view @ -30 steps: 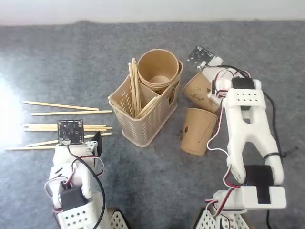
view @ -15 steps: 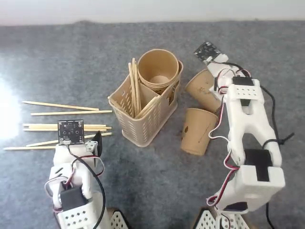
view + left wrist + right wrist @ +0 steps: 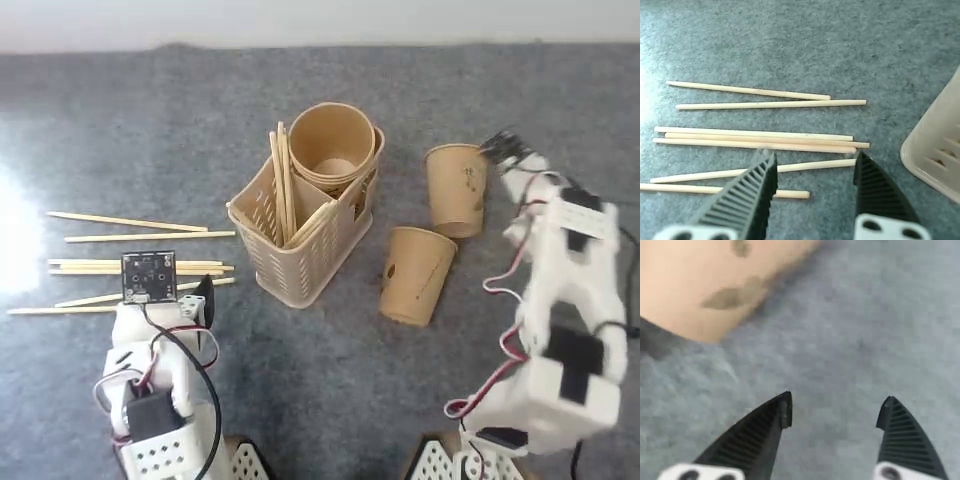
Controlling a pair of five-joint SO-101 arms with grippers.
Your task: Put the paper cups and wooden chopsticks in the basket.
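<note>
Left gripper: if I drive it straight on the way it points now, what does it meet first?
Most likely the loose chopsticks on the gray mat: the left gripper is open, and the nearest sticks lie across the gap between its jaws. Its height above them is unclear.

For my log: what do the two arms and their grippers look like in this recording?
Both arms are white plastic with black servo blocks: the left arm and the right arm. Red, black and white wires loop along them. The left gripper and the right gripper have black, ribbed, pointed fingers on white bases.
</note>
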